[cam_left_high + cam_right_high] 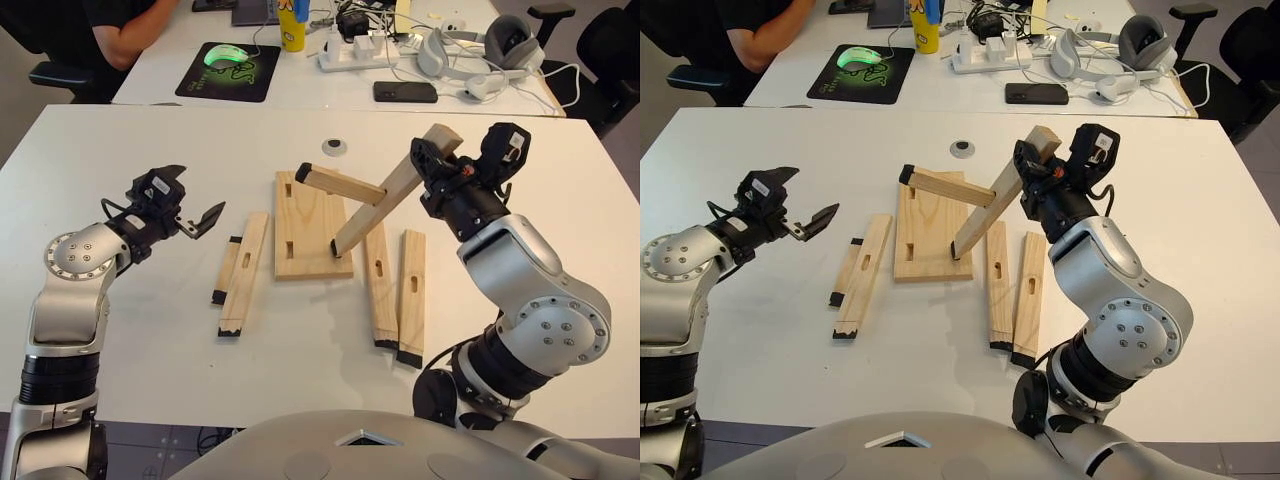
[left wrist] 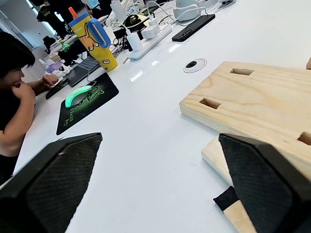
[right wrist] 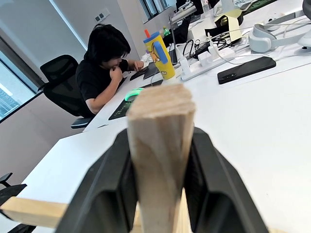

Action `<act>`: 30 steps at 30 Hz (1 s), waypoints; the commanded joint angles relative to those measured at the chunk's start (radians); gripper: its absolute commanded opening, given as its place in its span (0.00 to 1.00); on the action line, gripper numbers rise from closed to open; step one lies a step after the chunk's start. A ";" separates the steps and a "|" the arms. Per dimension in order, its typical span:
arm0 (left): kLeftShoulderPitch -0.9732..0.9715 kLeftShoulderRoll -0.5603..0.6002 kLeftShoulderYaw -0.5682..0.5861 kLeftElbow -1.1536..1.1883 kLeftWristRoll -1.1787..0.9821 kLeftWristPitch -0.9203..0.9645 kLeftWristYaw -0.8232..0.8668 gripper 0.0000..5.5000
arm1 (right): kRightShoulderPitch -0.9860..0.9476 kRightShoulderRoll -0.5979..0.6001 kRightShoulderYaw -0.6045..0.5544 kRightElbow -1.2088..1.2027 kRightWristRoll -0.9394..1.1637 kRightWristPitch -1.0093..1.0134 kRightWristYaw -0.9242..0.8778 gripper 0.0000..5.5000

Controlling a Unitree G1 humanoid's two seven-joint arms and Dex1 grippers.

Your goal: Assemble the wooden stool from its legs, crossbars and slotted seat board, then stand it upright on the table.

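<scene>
The slotted seat board (image 1: 300, 225) lies flat mid-table. My right gripper (image 1: 432, 165) is shut on a wooden leg (image 1: 385, 200), which tilts with its black-tipped lower end resting on the board's right edge. A crossbar (image 1: 340, 183) sticks out of that leg toward the left, above the board. In the right wrist view the leg (image 3: 160, 141) stands between the dark fingers (image 3: 104, 194). My left gripper (image 1: 195, 195) hovers open left of the board, holding nothing. Its pads (image 2: 58, 179) frame bare table.
Two loose wooden pieces (image 1: 240, 272) lie left of the board and two slotted legs (image 1: 395, 290) lie right of it. A round cable grommet (image 1: 335, 147) sits behind the board. A second table behind holds a phone (image 1: 405, 91), headphones and a cup.
</scene>
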 commanded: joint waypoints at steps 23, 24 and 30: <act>-0.082 -0.017 -0.110 0.027 0.003 0.004 -0.006 0.81 | 0.068 -0.024 0.151 0.005 -0.115 -0.191 0.009 0.19; -0.082 -0.018 -0.111 0.026 0.003 0.004 -0.005 0.81 | 0.074 -0.027 0.157 0.006 -0.116 -0.196 0.014 0.19; -0.075 -0.017 -0.107 0.020 0.002 0.005 -0.004 0.81 | 0.105 -0.059 0.184 0.015 -0.145 -0.221 0.050 0.19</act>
